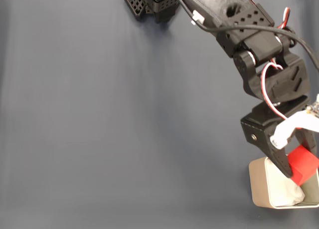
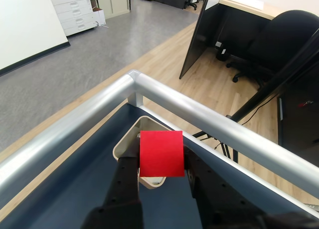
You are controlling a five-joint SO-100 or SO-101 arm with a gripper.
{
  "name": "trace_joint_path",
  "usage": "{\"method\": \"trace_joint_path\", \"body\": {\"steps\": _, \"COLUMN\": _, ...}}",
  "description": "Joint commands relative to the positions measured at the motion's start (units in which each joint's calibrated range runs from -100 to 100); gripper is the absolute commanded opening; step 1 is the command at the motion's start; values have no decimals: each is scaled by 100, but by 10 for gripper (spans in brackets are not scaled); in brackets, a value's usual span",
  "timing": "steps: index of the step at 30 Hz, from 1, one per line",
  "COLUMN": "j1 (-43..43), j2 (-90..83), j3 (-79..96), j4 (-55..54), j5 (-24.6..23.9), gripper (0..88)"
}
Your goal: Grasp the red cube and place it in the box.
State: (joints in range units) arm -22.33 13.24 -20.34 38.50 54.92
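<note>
The gripper (image 1: 298,165) is clamped on the red cube (image 1: 302,164), one finger on each side of it; in the wrist view the two dark fingers (image 2: 124,181) flank the cube (image 2: 160,153), whose flat red face is turned to the camera. The cube hangs above the box (image 1: 260,185), not resting in it, and in the fixed view it sits over the upper part of the box's opening, close to the far wall rather than the middle.

To do the placing well, I would judge that the cube should be carried a little further over the white lining, lowered until it is just inside the walls, and only then let go, so it neither clips the rim nor bounces out. The fingers should part just enough to free it.

The cube has no long axis, all its edges being alike; in the wrist view its face is slightly rotated, with its top edge nearly level. The box lies with its longer side running left to right in the fixed view, at the lower right corner of the dark blue table (image 1: 109,119)
</note>
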Motion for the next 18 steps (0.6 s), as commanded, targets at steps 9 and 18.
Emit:
{"method": "trace_joint_path", "body": {"steps": 9, "j1": 10, "j2": 868, "j3": -1515, "j4": 18, "j5": 5, "gripper": 41}}
{"method": "trace_joint_path", "body": {"steps": 18, "j1": -4, "j2": 1423, "j3": -2081, "j4": 10, "j5": -10, "gripper": 41}}
